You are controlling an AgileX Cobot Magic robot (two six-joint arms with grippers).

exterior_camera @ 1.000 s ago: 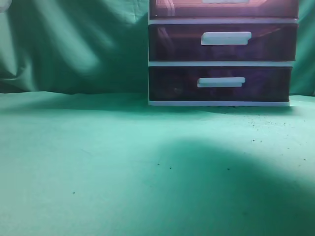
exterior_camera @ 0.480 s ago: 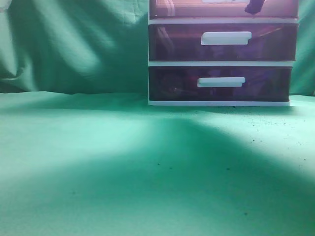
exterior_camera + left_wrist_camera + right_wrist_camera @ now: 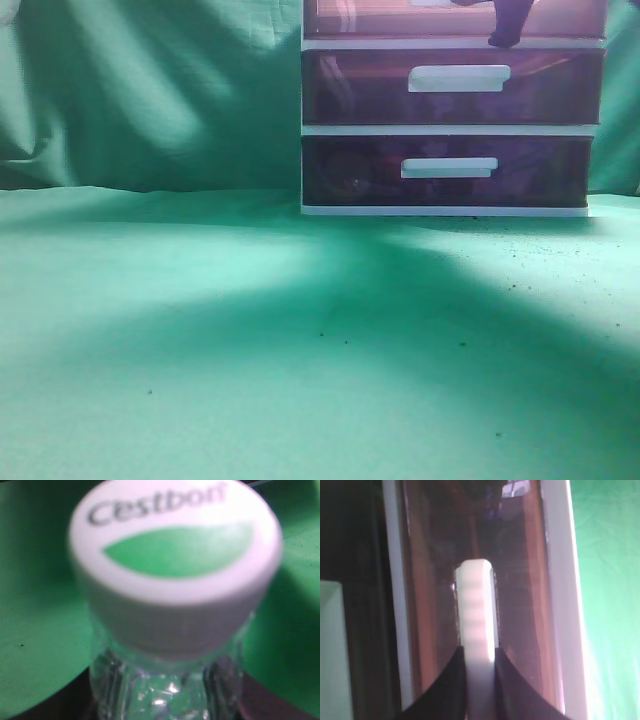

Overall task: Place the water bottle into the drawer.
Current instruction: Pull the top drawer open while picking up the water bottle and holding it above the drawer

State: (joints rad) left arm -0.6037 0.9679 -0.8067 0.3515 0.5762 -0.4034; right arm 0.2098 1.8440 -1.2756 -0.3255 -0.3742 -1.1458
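Note:
The water bottle (image 3: 170, 690) is clear plastic with a white and green cap (image 3: 172, 565) that fills the left wrist view. My left gripper (image 3: 162, 705) is shut on its neck, with the dark fingers barely showing at the bottom corners. It is out of the exterior view. The drawer (image 3: 370, 20) is the top dark purple one, cut off by the frame's upper edge. My right gripper (image 3: 505, 25) hangs in front of it. In the right wrist view the right gripper (image 3: 480, 680) is shut on the drawer's white bar handle (image 3: 476, 610), one dark finger on each side.
Two lower purple drawers (image 3: 450, 85) (image 3: 450, 170) sit in the same white frame (image 3: 450, 128) at the back right. A green cloth (image 3: 200, 330) covers the table and hangs behind. A broad shadow lies across the cloth's middle.
My right gripper has come down into view in front of the top drawer, at its handle. The shadow on the cloth has shifted and spread to the left.

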